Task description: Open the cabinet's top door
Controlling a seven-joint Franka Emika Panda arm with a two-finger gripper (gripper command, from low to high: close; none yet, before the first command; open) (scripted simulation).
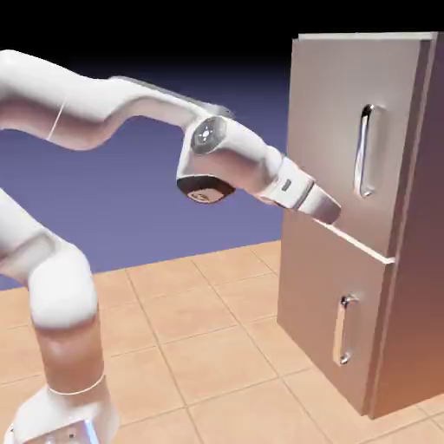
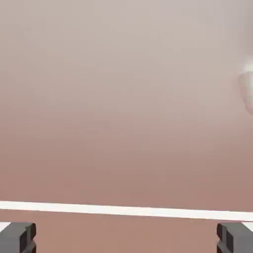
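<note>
The tall boxy grey-beige metallic cabinet (image 1: pixel 408 260) stands on the tan tiled floor (image 1: pixel 199 338) at the exterior view's right. Its top door (image 1: pixel 334 130), the larger flat grey-beige panel, carries a long vertical silver bar handle (image 1: pixel 367 152); below it sits the smaller lower door (image 1: pixel 316 295) with a short silver handle (image 1: pixel 345 329). The white robot arm (image 1: pixel 104 108) reaches toward the cabinet, and its gripper (image 1: pixel 334 214) points at the lower edge of the top door, close to the seam between the two panels and down-left of the long handle, clear of it. In the hand view the two grey fingertips (image 2: pixel 17 238) stand wide apart with nothing between them; the door's flat surface fills the picture, with a pale line (image 2: pixel 123 210) across it just above the fingertips.
</note>
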